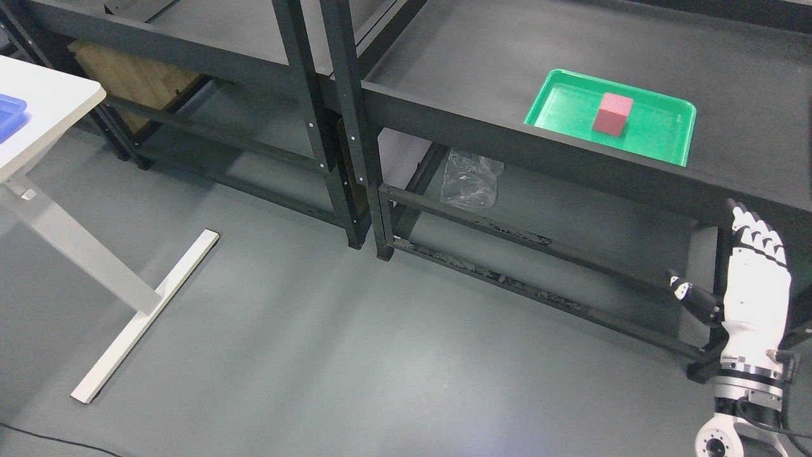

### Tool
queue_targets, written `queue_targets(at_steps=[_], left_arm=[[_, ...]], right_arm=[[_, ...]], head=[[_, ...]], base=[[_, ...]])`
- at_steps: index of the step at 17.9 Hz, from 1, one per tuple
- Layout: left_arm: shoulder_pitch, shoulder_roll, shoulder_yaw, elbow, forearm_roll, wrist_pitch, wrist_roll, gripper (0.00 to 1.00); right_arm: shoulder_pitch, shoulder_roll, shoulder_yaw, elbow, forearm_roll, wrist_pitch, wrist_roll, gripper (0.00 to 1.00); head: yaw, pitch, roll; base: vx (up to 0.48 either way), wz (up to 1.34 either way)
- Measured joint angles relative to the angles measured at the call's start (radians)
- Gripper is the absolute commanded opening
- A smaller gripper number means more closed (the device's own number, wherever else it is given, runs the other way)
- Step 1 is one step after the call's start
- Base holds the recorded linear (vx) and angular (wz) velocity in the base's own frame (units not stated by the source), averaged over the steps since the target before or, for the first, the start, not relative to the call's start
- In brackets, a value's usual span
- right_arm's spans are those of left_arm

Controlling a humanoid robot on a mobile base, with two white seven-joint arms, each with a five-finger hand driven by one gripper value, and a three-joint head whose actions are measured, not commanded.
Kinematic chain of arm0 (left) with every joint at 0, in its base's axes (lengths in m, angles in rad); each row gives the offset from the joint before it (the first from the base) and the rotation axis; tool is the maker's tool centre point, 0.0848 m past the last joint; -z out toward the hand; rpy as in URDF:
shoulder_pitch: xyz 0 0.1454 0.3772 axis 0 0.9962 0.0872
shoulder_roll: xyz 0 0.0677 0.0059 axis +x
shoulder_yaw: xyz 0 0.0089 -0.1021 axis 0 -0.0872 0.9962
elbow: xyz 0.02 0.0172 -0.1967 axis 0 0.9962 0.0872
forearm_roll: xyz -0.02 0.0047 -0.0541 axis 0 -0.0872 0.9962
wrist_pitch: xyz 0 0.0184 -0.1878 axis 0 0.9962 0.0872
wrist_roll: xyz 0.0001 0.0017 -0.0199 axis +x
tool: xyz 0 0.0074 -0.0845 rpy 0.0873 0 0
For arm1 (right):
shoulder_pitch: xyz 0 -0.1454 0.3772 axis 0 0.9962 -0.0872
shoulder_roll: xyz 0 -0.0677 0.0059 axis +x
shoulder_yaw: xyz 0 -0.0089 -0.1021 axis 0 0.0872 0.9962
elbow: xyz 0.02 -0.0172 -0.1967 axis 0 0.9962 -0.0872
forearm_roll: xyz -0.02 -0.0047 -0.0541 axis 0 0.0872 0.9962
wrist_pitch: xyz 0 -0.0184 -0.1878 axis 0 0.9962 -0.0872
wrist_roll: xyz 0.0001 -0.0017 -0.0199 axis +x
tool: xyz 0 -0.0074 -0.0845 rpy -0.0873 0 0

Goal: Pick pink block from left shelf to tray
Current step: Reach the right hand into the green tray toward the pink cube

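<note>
A pink block [613,114] stands upright inside a green tray [666,143] on the dark shelf [469,70] at the upper right. My right hand [736,266] hangs low at the right edge, by the front edge of the shelf, with straight fingers and thumb spread, holding nothing. It is far from the block. No left arm shows.
A second dark shelf unit [209,38] stands to the left, its posts [342,120] meeting the right unit's. A crumpled clear plastic bag [471,179] lies on the lower level. A white table [38,108] with a blue bin [9,114] stands at the left on grey floor.
</note>
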State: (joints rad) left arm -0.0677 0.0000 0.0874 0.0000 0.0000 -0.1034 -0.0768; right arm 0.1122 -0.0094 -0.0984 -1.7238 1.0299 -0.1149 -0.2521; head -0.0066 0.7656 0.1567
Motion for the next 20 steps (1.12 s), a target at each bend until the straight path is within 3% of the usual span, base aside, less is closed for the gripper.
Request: queue_targets(at_steps=[8, 20], left_arm=[[0.000, 0.000, 0.000, 0.000, 0.000, 0.000, 0.000, 1.00], [0.000, 0.000, 0.000, 0.000, 0.000, 0.000, 0.000, 1.00]], right_arm=[[-0.007, 0.005, 0.009, 0.000, 0.000, 0.027, -0.001, 1.00], [-0.009, 0.008, 0.016, 0.000, -0.027, 0.058, 0.311, 1.00]], head=[[0.0000, 0.000, 0.000], [0.0000, 0.000, 0.000]], base=[[0.307, 0.05], [0.291, 0.07]])
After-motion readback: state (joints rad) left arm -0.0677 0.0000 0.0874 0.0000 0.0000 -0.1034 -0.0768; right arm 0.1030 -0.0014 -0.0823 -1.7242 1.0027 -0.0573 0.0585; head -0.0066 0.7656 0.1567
